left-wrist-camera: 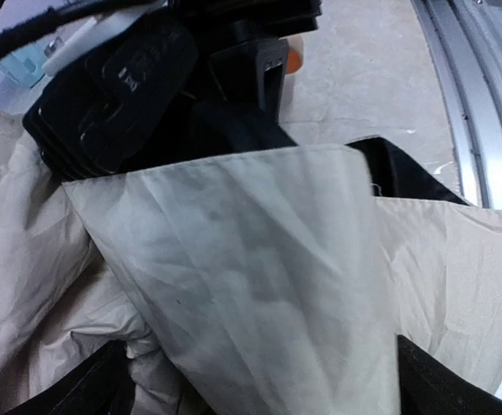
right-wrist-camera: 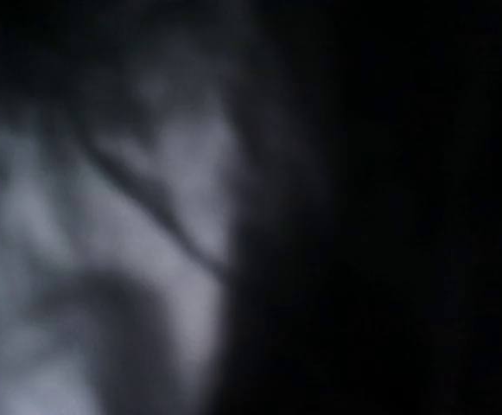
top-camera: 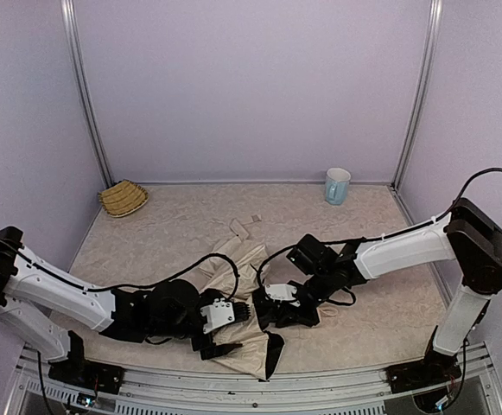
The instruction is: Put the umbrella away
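- The cream-beige crinkled fabric umbrella lies collapsed and rumpled on the pale marbled surface, close to its near edge and between my two arms.
- A black underside of the umbrella's fabric shows at its near corner, where one flap is turned up.
- My left tool sits at the umbrella's near-left side, spread wide. In the left wrist view a flap of the cream fabric lies between the fingers, loose and not pinched.
- My right tool is down on the umbrella's right side, its fingers pressed together. I cannot tell whether any fabric is caught between them: the right wrist view is dark and blurred, with only pale creased cloth up close.
- In the left wrist view, the black body of the right tool stands just beyond the raised flap of the umbrella.
- The woven straw basket rests well beyond the umbrella, off to its far left by the back wall.
- The pale blue-white mug stands well beyond the umbrella, to its far right.
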Robot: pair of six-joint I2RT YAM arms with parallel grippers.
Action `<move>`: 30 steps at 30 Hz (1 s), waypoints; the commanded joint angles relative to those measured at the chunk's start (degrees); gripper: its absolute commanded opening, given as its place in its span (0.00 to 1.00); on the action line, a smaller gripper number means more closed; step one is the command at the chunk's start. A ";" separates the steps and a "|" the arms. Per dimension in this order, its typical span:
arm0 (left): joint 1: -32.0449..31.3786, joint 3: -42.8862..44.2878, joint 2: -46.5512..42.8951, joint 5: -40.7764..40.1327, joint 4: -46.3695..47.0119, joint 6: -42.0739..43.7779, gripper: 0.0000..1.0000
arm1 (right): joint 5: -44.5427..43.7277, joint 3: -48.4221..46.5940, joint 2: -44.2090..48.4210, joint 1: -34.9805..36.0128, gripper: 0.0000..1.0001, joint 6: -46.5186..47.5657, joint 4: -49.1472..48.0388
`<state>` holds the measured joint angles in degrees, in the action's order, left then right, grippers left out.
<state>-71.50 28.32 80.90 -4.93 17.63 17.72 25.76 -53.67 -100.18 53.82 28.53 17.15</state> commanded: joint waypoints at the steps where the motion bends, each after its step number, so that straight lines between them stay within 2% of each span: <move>1: 4.58 4.45 6.61 2.07 1.37 1.46 0.99 | 4.88 -0.63 -0.53 -0.06 0.00 -0.69 1.61; 3: 7.98 7.00 8.92 8.63 -1.83 -0.06 0.95 | 4.88 -0.16 0.12 -0.10 0.00 -0.59 0.38; 4: 10.19 8.41 10.05 14.96 -4.02 -1.14 0.91 | 4.37 0.11 0.54 -0.13 0.00 -0.88 -0.76; 6: 14.92 11.16 12.32 25.09 -7.90 -4.22 0.79 | 3.41 0.99 1.76 -0.15 0.01 -1.28 -3.16; 7: 16.67 12.30 13.41 28.71 -9.46 -5.93 0.73 | 3.32 1.48 2.54 -0.15 0.05 -1.33 -4.20; 10: 18.71 13.48 15.80 33.99 -11.48 -7.75 0.59 | 2.36 3.36 5.00 -0.19 0.25 -1.98 -8.65; 12: 18.76 14.43 17.47 35.67 -13.20 -8.04 0.51 | 0.92 4.31 6.49 -0.20 0.45 -2.27 -9.92; 18: 19.78 19.12 24.12 40.47 -18.99 -9.65 0.39 | -9.52 7.29 14.40 -0.18 0.66 -4.69 -11.77; 19: 20.19 19.72 25.26 41.37 -19.71 -10.02 0.38 | -10.87 7.95 16.13 -0.12 0.81 -4.66 -11.95; 21: 21.02 20.96 27.04 43.13 -20.97 -10.96 0.37 | -14.09 9.11 19.38 0.45 0.99 -4.32 -12.12; 26: 22.06 22.44 29.27 46.50 -22.26 -11.41 0.34 | -24.20 12.10 24.37 8.96 1.00 0.43 -15.59; 30: 22.20 23.51 30.28 47.41 -23.94 -11.63 0.34 | -24.90 14.56 23.70 15.64 1.00 4.53 -22.44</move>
<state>-48.93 52.05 107.53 41.17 1.45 7.18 4.97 -41.85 -76.14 64.36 28.36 1.76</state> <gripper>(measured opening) 0.342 0.996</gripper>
